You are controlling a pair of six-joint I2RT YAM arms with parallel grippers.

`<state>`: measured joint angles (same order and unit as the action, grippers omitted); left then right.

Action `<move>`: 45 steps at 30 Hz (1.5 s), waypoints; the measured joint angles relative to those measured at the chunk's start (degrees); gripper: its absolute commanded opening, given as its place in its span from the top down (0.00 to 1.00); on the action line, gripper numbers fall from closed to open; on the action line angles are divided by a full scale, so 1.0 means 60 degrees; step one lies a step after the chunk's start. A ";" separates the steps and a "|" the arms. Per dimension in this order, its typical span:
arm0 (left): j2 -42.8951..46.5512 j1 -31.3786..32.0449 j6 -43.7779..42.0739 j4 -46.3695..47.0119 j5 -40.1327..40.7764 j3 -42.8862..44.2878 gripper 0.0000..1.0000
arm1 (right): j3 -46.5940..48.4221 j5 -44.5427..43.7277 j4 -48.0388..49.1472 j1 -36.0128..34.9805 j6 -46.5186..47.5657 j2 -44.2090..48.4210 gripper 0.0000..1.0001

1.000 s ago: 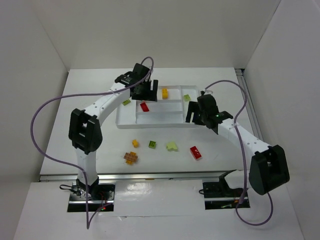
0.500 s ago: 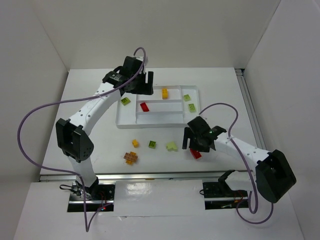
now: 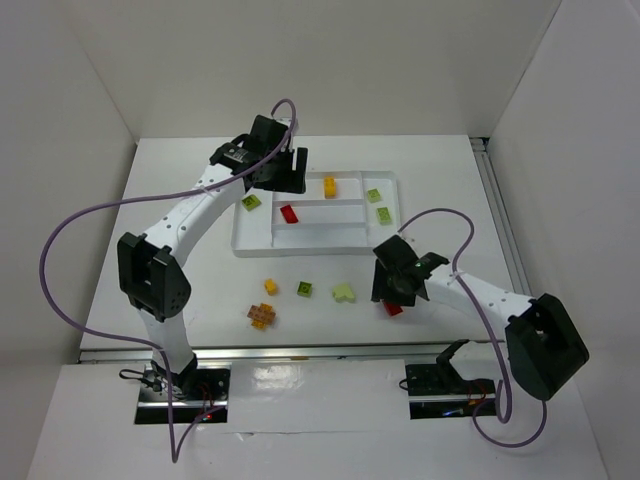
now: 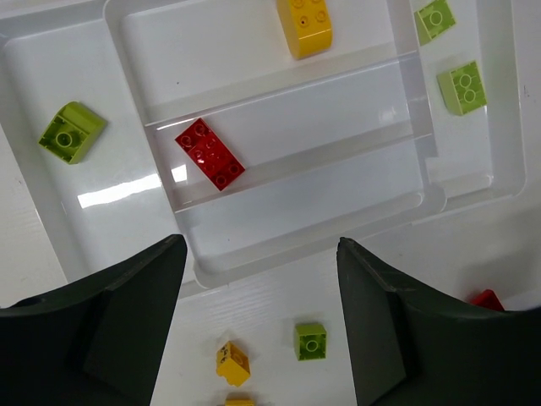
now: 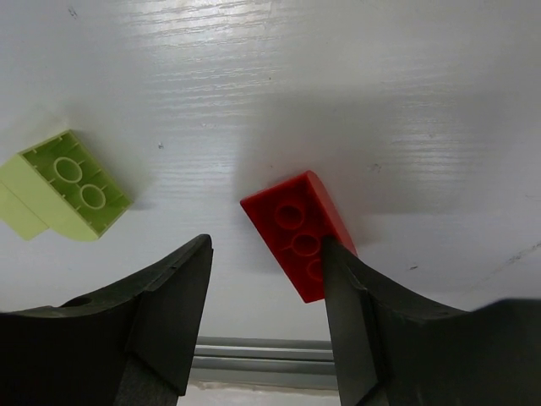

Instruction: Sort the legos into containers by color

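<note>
Low over the front of the white surface point(image 3: 440, 165), the right pincer point(image 5: 266, 245) holds its jaws apart either side of a loose red brick point(image 5: 300, 233). The brick lies flat, studs down, askew to the fingers, so the straddle looks meant for a pinch, and a slight wrist turn would likely square it. One finger seems to touch the brick's edge, though the close view leaves that uncertain. A pale green sloped brick point(image 5: 63, 196) lies outside the jaws, apart from the red one.

Above the tray point(image 4: 51, 194) the left pincer point(image 4: 259, 254) hangs with jaws apart and nothing in them. The tray is glossy thin white plastic with rounded corners and low dividers. Separate compartments hold a sorted red brick point(image 4: 210, 154), a yellow brick point(image 4: 306, 25), a green brick point(image 4: 72, 131) and two pale green bricks point(image 4: 462, 87) together. Every brick looks hard, shiny and studded, likely slippery under a crooked grip.
</note>
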<state>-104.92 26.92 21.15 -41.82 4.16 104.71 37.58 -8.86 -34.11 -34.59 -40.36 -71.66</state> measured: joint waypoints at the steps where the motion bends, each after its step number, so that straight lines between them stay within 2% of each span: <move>1: 0.0000 0.0000 -0.0004 -0.0015 0.0004 0.0000 0.18 | 0.0015 0.0000 -0.0026 0.0000 0.0004 0.0026 0.39; 3: -0.0004 0.0000 -0.0004 -0.0018 -0.0015 0.0000 0.18 | 0.0135 0.0004 -0.0106 0.0000 0.0029 0.0178 0.39; 4: 0.0000 0.0000 -0.0004 -0.0022 -0.0029 0.0000 0.18 | 0.0204 0.0000 -0.0120 -0.0004 0.0033 0.0335 0.28; 5: -0.0004 0.0000 -0.0004 -0.0025 -0.0044 0.0000 0.18 | 0.0277 -0.0007 -0.0138 -0.0004 0.0000 0.0495 0.22; 8: -0.0004 0.0000 -0.0004 -0.0025 -0.0069 0.0000 0.18 | 0.0495 -0.0295 -0.0157 -0.0007 0.0007 0.0947 0.13; 11: -0.0004 0.0000 -0.0004 -0.0025 -0.0073 0.0000 0.18 | 0.0616 -0.0641 -0.0215 -0.0007 -0.0007 0.0809 0.11; 15: -0.0004 0.0000 -0.0004 -0.0029 -0.0080 0.0000 0.18 | 0.0605 -0.0659 -0.0259 -0.0015 0.0062 -0.0164 0.11; 19: -0.0004 0.0000 -0.0004 -0.0025 -0.0091 0.0000 0.18 | 0.0412 -0.0623 -0.0248 -0.0069 0.0149 -0.0794 0.18; 23: -0.0004 0.0000 -0.0004 -0.0025 -0.0098 0.0000 0.19 | 0.0291 -0.0572 -0.0211 -0.0073 0.0189 -0.0812 0.35; 26: -0.0018 0.0000 -0.0004 -0.0025 -0.0102 0.0000 0.19 | 0.0229 -0.0495 -0.0186 -0.0073 0.0200 -0.0812 0.43; 27: -0.0033 0.0000 -0.0004 -0.0022 -0.0102 0.0000 0.19 | 0.0222 -0.0477 -0.0186 -0.0076 0.0215 -0.0812 0.48; 28: -0.0055 0.0000 -0.0004 -0.0025 -0.0102 0.0000 0.19 | 0.0222 -0.0463 -0.0186 -0.0084 0.0229 -0.0812 0.58; 31: -0.0160 0.0000 -0.0004 -0.0025 -0.0102 0.0000 0.19 | 0.0226 -0.0470 -0.0164 -0.0138 0.0215 -0.0787 0.66; 37: -0.0204 0.0000 -0.0004 -0.0011 -0.0026 -0.0015 0.19 | 0.0834 -0.0612 -0.0244 -0.0255 0.0452 -0.0608 0.68; 40: -0.0193 -0.0011 0.0018 0.0047 0.0091 -0.0186 0.19 | 0.1978 -0.0761 -0.0062 -0.0259 0.0863 -0.0703 0.68; 43: -0.0113 -0.0047 0.0120 0.0109 0.0328 -0.0718 0.19 | 0.3541 -0.1031 0.0408 -0.0259 0.1322 -0.1457 0.68; 45: -0.0022 -0.0091 0.0295 0.0113 0.0492 -0.1202 0.13 | 0.4306 -0.1166 0.1031 -0.0259 0.1654 -0.2131 0.68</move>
<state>-105.06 26.37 22.92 -41.15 7.11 97.49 63.42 -15.86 -27.92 -36.14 -30.44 -84.44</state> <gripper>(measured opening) 0.826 0.441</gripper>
